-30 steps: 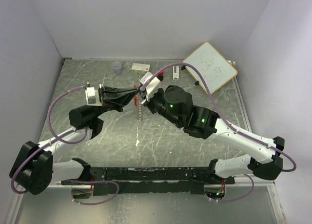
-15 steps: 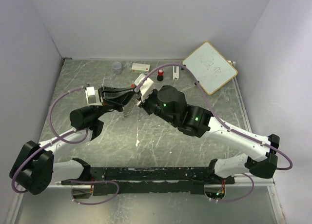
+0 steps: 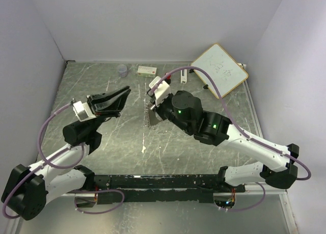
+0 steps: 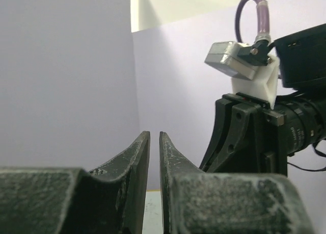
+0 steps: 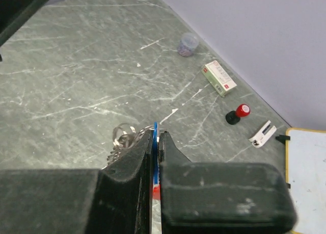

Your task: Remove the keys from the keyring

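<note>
My right gripper (image 3: 151,109) is shut on the blue-headed key (image 5: 155,138), held edge-on between the jaws with a red strip below it. The silver keyring and the jagged bunch of keys (image 5: 119,137) hang off it to the left, high above the table. In the top view the bunch (image 3: 148,120) hangs under the right gripper. My left gripper (image 3: 124,91) is raised and drawn back to the left, apart from the keys. In the left wrist view its jaws (image 4: 154,135) stand almost together with nothing between them.
A red-and-black knob (image 3: 167,80) (image 5: 237,113), a small box (image 3: 146,70) (image 5: 219,77), a clear cup (image 3: 122,69) (image 5: 187,44) and a white clip (image 3: 182,76) lie along the back wall. A whiteboard (image 3: 220,70) leans at the back right.
My left gripper has let go of the bunch and pulled back left and upward. The right gripper keeps the keys and has shifted slightly.
</note>
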Tool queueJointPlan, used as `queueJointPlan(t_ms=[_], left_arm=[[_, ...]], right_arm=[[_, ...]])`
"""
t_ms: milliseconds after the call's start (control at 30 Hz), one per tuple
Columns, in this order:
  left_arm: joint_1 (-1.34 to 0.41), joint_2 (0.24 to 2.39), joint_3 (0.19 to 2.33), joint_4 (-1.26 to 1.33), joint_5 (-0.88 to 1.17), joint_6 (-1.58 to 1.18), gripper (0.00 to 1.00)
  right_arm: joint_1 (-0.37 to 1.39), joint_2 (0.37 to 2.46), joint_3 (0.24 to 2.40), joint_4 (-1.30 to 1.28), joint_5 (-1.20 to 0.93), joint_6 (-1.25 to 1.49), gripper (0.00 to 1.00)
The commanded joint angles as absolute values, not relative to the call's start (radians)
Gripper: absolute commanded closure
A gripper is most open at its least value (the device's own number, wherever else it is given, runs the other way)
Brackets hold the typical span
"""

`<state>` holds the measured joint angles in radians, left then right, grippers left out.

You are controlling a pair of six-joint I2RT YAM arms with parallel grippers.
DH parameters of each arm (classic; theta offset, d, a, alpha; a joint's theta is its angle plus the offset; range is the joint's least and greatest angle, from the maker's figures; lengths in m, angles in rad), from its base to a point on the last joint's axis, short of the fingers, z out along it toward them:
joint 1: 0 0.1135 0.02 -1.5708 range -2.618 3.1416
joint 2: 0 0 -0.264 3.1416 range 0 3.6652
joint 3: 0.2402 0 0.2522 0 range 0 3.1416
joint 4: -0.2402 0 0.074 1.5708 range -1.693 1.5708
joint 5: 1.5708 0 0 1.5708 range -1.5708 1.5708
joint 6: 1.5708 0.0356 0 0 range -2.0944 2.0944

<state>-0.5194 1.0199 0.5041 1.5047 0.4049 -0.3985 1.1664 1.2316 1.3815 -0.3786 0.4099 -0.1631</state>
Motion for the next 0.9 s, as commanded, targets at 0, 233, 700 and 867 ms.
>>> queueJointPlan(t_ms=[0,233,700,867], left_arm=[[-0.514,0.993,0.494,1.437,0.333,-0.305,0.76],[-0.514,1.001,0.543,1.294,0.383,-0.269,0.76],[-0.514,1.159,0.692,1.265,0.649,-0.301,0.70],[-0.515,1.192,0.700,1.287,0.715,-0.311,0.71]], right_arm=[[1.169,1.195,1.419,-0.390,0.472,-0.161,1.00],[1.169,1.197,1.451,-0.413,0.482,-0.170,1.00],[1.170,1.212,1.473,-0.414,0.474,-0.184,1.00],[1.169,1.201,1.476,-0.418,0.477,-0.184,1.00]])
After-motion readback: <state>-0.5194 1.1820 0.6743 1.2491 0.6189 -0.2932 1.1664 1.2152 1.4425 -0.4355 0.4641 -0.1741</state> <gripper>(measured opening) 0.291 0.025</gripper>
